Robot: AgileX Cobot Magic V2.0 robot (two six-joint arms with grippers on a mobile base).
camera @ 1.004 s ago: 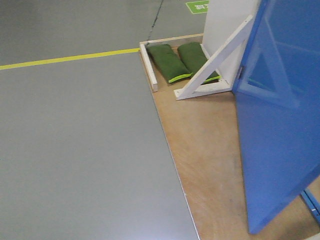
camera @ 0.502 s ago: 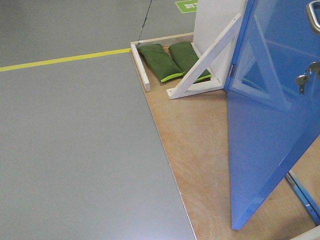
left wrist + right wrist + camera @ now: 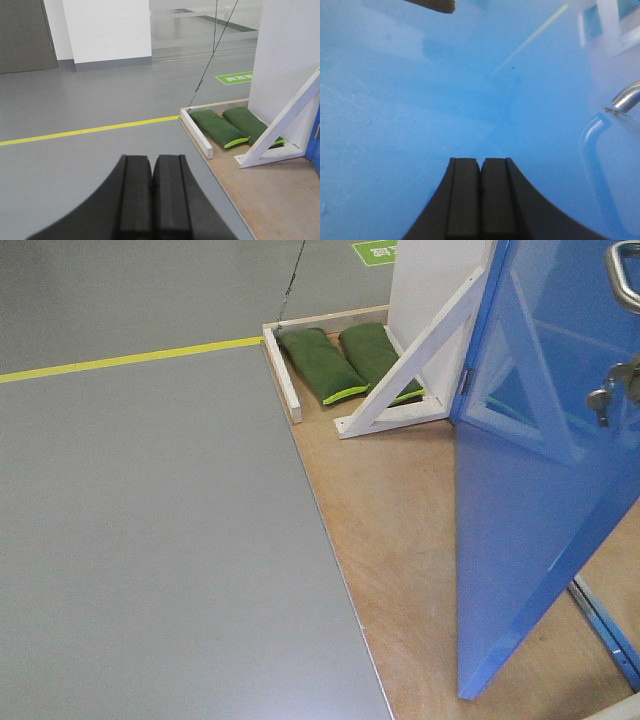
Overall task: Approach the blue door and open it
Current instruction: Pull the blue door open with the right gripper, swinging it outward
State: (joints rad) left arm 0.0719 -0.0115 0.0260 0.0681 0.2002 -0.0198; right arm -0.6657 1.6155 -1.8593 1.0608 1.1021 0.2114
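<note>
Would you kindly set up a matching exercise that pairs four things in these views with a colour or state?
Things:
1. blue door
2. floor line
3. sandbags
4. right gripper

Colour or state:
A. shut, holding nothing
B. green, lying side by side
C. glossy, reflecting the white brace
D. yellow, on the grey floor

Pairs: 1-C, 2-D, 3-B, 4-A.

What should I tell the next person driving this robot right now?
Left gripper: jaws shut, empty, over the grey floor.
Right gripper: jaws shut, empty, close to the blue door; touching or not, I cannot tell.
The door stands on the wooden platform, swung partly away from its blue floor rail; handle not gripped.
Done: reached the door, and it is partly open. Left: probably push it wider.
</note>
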